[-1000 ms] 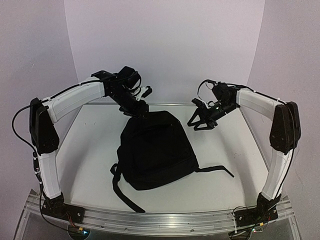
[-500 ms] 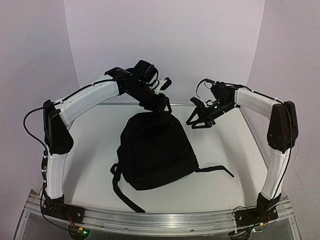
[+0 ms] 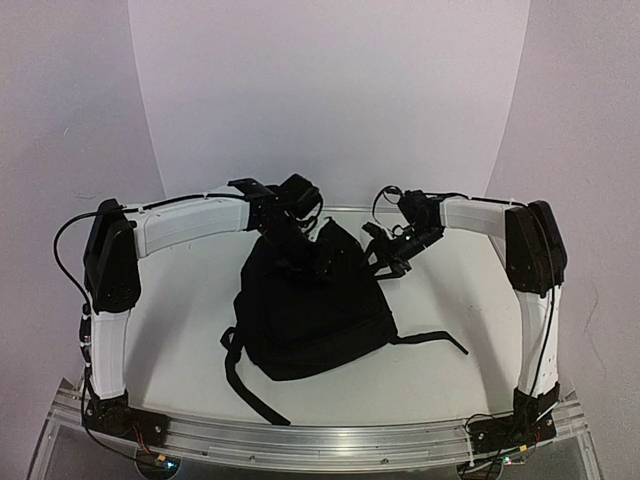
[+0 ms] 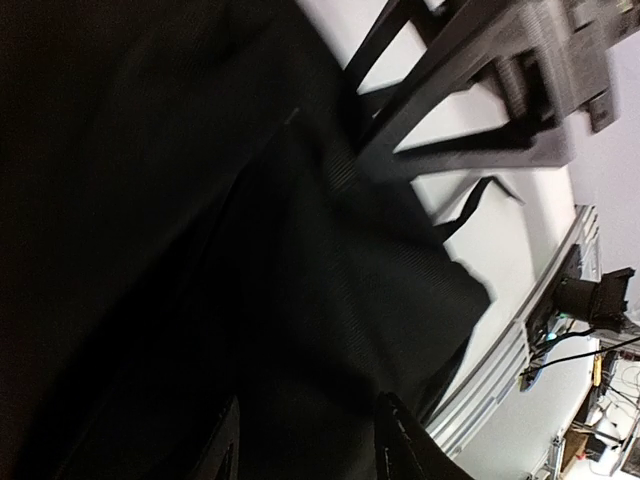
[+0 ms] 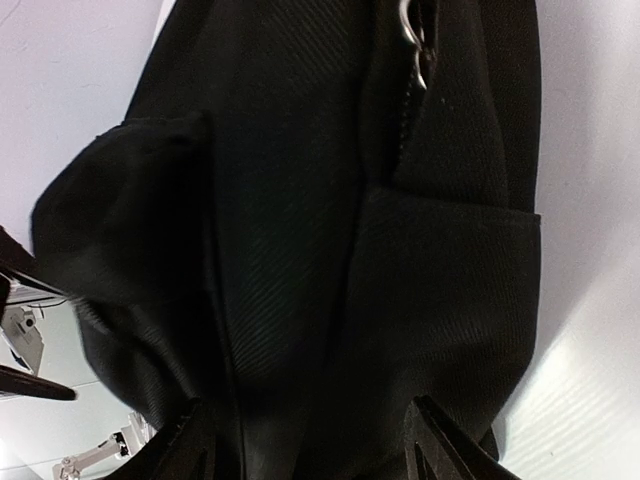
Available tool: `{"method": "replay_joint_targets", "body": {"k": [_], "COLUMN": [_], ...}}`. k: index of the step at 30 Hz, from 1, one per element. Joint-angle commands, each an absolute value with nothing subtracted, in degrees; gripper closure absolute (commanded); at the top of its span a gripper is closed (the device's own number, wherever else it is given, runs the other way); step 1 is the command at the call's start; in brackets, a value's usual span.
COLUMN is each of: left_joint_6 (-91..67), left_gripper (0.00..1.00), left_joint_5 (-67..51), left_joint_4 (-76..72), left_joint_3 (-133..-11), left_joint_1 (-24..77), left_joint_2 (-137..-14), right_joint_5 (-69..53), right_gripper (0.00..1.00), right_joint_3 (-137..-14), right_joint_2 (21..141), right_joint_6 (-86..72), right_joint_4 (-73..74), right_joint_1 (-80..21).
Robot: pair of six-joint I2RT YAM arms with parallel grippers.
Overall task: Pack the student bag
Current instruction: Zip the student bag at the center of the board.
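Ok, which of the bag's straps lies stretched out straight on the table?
The thin strap leaving the student bag's right side; the other strap loops at its near left corner.

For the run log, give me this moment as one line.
student bag: lying on table | left gripper: at bag's far end, grip unclear | right gripper: open, at bag's far end

Left arm (image 3: pixel 185 215) & right arm (image 3: pixel 478 216): white shells, black joints, thin black cables; black bases on alu rail (image 3: pixel 320 442).
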State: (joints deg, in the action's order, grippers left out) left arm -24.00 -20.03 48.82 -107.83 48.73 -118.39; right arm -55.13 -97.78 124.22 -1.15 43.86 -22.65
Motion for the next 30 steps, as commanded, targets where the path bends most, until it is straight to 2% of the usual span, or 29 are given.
{"method": "replay_joint_targets", "body": {"k": [1,4,11,15,20,26,30], "left_joint_6": [-28.46,-31.20,-32.37,-31.86,-29.55,-32.18,-35.44], "left_gripper": [0.55,0.57,0.61,0.59,0.46,0.44,0.44], "left_joint_5": [-17.33,-11.20,-4.92,-2.74,-2.86,-2.73,-1.72], "left_joint_4": [48.52,51.17,55.22,57.03,51.29,56.38,53.93], "left_joint_3": [-102.13,-101.94,-106.53,-109.75,-108.80,-120.50,-121.75], "left_joint_1": [48.66,47.11,41.23,41.15,46.43,52.69,53.63], "left_joint_2": [-112.08,-112.97,-119.28,-118.74,-109.75,-115.16,-116.95], "right_joint_5": [-57.93,-61.06,-65.78,-66.85,-66.92,-67.05,-67.17], "right_gripper": [0.40,0.59,1.00,1.00,1.00,1.00,1.00], "right_joint_3": [-101.13,-100.40,-95.47,-95.57,-96.41,-97.18,-98.36], "right_joint_2": [125.89,125.42,118.55,116.65,115.57,115.34,116.11], "right_joint_6": [-2.87,-3.67,-2.01,-1.19,-0.53,1.48,1.36], "right_joint_4": [40.85,40.78,40.44,40.10,40.17,40.09,39.99], "right_joint_1": [-25.35,-26.24,-27.33,-28.32,-28.27,-28.28,-28.26]}}
